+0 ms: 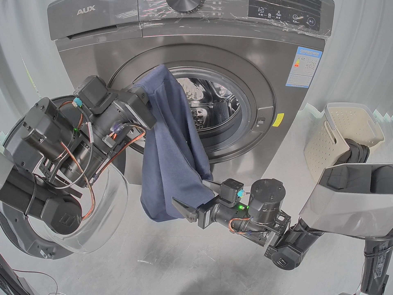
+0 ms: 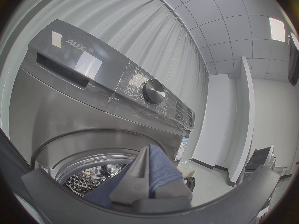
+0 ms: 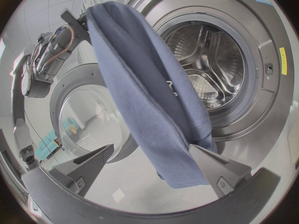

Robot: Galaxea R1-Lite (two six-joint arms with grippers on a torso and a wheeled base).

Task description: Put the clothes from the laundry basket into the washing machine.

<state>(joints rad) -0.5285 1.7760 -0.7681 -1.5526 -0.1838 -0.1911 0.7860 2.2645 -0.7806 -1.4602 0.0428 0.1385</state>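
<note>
Black arms (image 1: 53, 132), coiled copper-orange cables (image 1: 91, 191)

Our left gripper (image 1: 141, 91), at ten o'clock, is clamped on the blue garment (image 1: 172, 144). Our right gripper (image 1: 195, 197), at six, is spread wide.

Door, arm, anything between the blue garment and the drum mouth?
Nothing visible. The door is swung open to the robot's left; the blue garment hangs from the left gripper right before the drum mouth. The open right gripper sits lower, at the garment's bottom.
</note>
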